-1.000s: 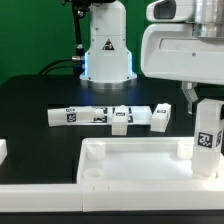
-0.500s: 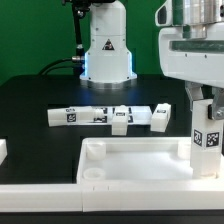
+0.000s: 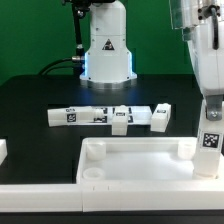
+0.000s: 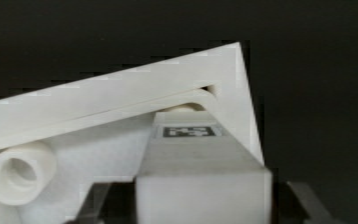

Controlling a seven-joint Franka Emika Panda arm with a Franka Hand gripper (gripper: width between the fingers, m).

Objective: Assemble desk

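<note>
The desk top (image 3: 130,160) is a white rimmed tray at the front, with a round socket (image 3: 92,172) at its near left corner. My gripper (image 3: 211,112) is shut on a white leg (image 3: 210,140) with a square tag. It holds the leg upright over the top's near corner at the exterior view's right. In the wrist view the leg (image 4: 211,190) fills the space between the dark fingers (image 4: 101,200), its lower end at the top's corner (image 4: 220,100). Whether it sits in the socket is hidden. Another socket (image 4: 16,175) shows beside it.
Three loose legs (image 3: 120,119) (image 3: 160,116) lie behind the desk top, next to the marker board (image 3: 75,116). The end of a white frame shows at the exterior view's left edge. The arm's base (image 3: 105,50) stands at the back.
The arm's wrist has turned about its own axis. The held leg has barely moved at the top's near right corner.
</note>
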